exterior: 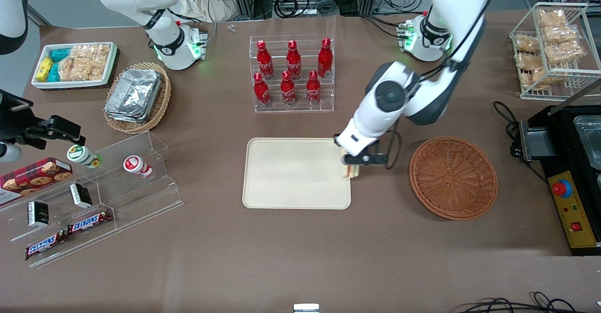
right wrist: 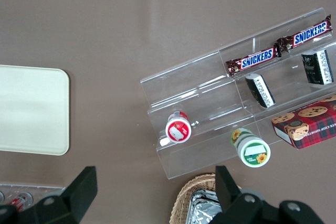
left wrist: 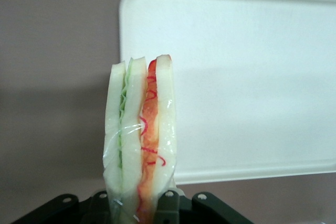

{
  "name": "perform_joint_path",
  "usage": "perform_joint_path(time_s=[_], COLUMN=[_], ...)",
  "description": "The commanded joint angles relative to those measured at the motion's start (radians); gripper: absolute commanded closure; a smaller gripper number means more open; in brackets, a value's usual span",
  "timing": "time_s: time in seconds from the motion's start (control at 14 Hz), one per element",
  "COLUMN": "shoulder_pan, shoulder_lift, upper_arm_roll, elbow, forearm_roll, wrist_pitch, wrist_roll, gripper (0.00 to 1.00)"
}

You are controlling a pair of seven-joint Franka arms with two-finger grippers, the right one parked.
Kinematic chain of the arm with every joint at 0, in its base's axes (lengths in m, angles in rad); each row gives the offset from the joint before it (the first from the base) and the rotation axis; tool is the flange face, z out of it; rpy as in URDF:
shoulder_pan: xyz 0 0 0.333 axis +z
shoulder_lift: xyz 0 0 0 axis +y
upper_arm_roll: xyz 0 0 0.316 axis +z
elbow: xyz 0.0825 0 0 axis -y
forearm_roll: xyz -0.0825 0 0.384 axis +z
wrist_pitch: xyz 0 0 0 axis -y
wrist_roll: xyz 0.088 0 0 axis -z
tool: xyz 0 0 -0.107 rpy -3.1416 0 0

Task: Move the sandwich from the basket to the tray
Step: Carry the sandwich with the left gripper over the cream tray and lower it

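We see the claw (exterior: 353,167) clamped on the sandwich (exterior: 351,171), hanging over the edge of the tray (exterior: 291,191) that faces the basket (exterior: 453,178). In the wrist camera the sandwich (left wrist: 140,140) stands on edge between the fingers (left wrist: 169,203), wrapped in clear film, with 3 pale bread slices, green filling in one gap and red-orange filling in the other. The tray (left wrist: 252,77) lies beneath it, cream and bare, and the sandwich sits over its rim, partly above the brown table (exterior: 300,256).

The basket rests on the table just beside the tray, toward the working arm's end, and nothing lies in it.

Farther from the front camera than the tray, we count 6 red bottles (exterior: 293,59) standing in a clear tiered rack (exterior: 293,106).

Toward the parked arm's end of the table, a lighter wicker basket (exterior: 159,106) holds foil trays (exterior: 134,95), and a white bin (exterior: 75,84) of snack packets sits near it. Nearer the front camera there, a clear stepped stand (exterior: 141,200) carries 2 small cups (exterior: 137,165), 2 Snickers bars (exterior: 89,221) and small dark boxes (exterior: 80,194), with a cookie box (exterior: 33,177) beside it.
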Motion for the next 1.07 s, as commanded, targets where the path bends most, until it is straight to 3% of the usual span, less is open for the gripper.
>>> perform_joint_path(time_s=[0.0,0.07,0.14,0.29,0.64,0.71,0.79,1.0], shoulder_pan=[-0.006,-0.006,-0.007,-0.007,-0.024,-0.027,-0.027,-0.024], shoulder_lift=[0.072,0.083,0.088,0.106,0.143,0.146,0.148,0.111], upper_arm_roll=[0.004,0.004,0.004,0.005,0.007,0.007,0.007,0.008], elbow=[0.025,0.023,0.022,0.030,0.031,0.031,0.033,0.037], forearm_roll=[0.074,0.082,0.082,0.085,0.088,0.088,0.088,0.097], wrist_pitch=[0.037,0.051,0.056,0.065,0.148,0.151,0.151,0.148], wrist_roll=[0.017,0.017,0.017,0.016,0.014,0.014,0.016,-0.006], gripper=[1.00,0.99,0.90,0.56,0.46,0.31,0.00,0.00])
